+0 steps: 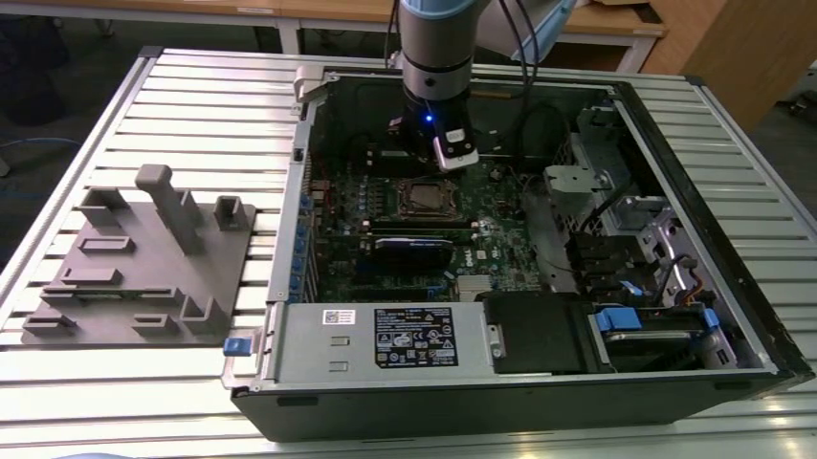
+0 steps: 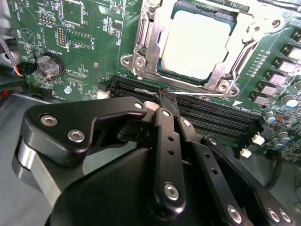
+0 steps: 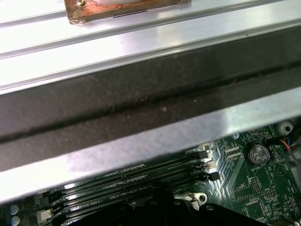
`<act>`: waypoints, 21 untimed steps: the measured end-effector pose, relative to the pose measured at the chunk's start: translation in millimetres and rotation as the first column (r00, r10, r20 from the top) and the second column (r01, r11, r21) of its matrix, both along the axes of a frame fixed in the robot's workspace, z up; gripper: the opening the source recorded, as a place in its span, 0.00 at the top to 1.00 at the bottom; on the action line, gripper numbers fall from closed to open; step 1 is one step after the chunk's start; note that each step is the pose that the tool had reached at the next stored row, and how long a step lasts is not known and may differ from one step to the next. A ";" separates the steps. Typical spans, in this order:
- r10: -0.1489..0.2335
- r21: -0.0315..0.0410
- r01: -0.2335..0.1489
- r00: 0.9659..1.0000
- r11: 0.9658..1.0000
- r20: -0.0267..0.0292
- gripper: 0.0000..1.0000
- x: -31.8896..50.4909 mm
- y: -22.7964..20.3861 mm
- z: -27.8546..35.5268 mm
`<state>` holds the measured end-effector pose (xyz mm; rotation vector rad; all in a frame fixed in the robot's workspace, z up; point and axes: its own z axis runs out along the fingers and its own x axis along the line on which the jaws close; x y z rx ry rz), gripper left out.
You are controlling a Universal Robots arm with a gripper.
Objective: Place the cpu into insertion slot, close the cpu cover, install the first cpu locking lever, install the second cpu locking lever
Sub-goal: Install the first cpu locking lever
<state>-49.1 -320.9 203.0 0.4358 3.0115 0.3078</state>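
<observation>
The black tool (image 2: 164,97) has its fingers drawn narrow, tips together right at a thin silver wire lever (image 2: 202,93) (whether they pinch it I cannot tell), above long black memory slots (image 2: 221,120). Just beyond lies the square silver-grey cpu (image 2: 197,40), seated in the insertion slot (image 2: 133,60) under the shut silver frame-shaped cpu cover (image 2: 221,70). The green motherboard (image 1: 492,206) sits inside an open black computer case (image 1: 715,220) on a ribbed aluminium worktop (image 1: 191,105), beside a grey moulded fixture (image 1: 141,277); wooden furniture (image 1: 728,38) stands behind.
</observation>
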 end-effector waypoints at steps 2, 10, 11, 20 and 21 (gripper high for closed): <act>0.000 0.000 0.000 1.000 1.000 0.005 0.90 -0.2 0.0 -0.2; 0.000 0.000 0.000 1.000 1.000 0.011 0.90 -0.3 -0.1 -0.6; 0.000 0.000 0.000 1.000 1.000 0.011 0.90 -0.3 0.0 -0.6; 0.000 -0.001 0.000 1.000 1.000 0.012 0.90 -0.3 -0.1 3.0; 0.000 -0.001 0.000 1.000 1.000 0.014 0.90 -0.3 0.0 2.9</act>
